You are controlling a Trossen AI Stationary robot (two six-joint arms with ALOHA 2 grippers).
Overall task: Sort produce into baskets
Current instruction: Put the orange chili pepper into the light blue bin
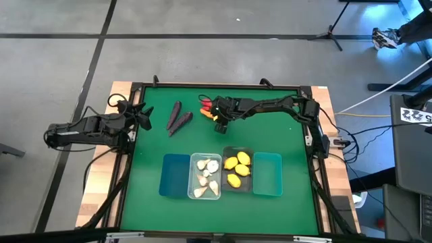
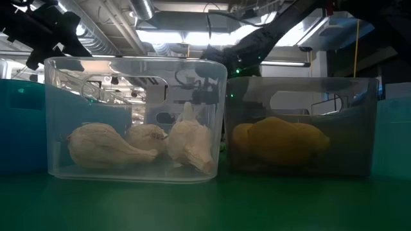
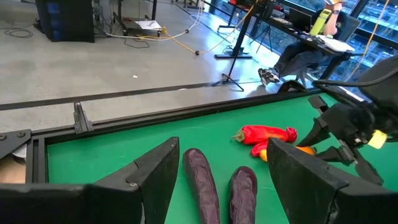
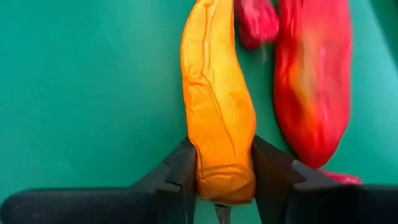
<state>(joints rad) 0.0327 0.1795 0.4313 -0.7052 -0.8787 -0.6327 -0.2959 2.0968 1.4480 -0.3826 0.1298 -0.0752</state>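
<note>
Now the right gripper (image 4: pixel 222 177), fingers closed on the orange pepper's (image 4: pixel 217 106) end, sits beside the red pepper (image 4: pixel 311 81), well beyond the teal basket (image 1: pixel 268 174). Lift straight up first, clear of the red one. Left gripper (image 3: pixel 221 180) waits open near the purple pieces (image 3: pixel 202 183).

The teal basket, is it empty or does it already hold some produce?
Empty. In the high view the teal basket shows only its bare floor, while the lemons lie in the dark grey basket beside it.
</note>
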